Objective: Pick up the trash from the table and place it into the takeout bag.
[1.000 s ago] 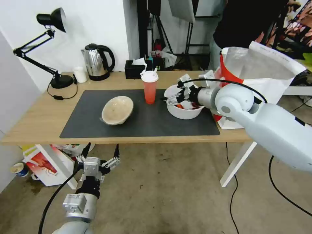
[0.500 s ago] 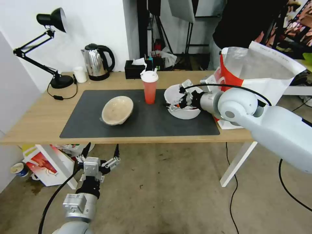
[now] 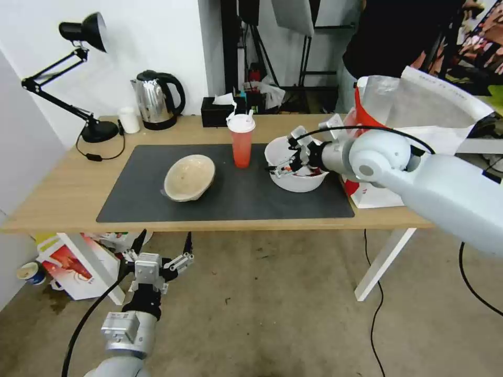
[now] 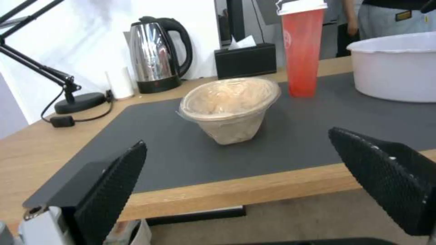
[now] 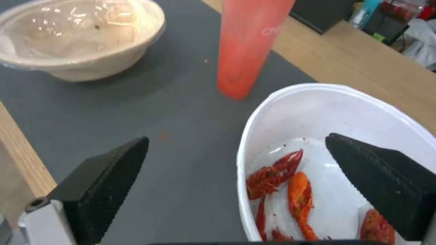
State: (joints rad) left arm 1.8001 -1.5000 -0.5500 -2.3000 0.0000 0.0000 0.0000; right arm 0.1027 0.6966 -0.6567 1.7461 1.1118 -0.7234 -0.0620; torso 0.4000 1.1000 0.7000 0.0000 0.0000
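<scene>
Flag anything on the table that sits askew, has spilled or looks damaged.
The beige bowl sits upright on the dark mat, its mouth facing up. Nothing has spilled: the crayfish scraps stay inside the white bowl, and the red cup stands upright.

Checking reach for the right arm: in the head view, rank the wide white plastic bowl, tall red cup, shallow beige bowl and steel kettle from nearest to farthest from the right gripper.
1. Wide white plastic bowl, directly at the open right gripper.
2. Tall red translucent cup, just to its left.
3. Shallow beige bowl, mid-mat.
4. Steel kettle, back left of the table.
</scene>
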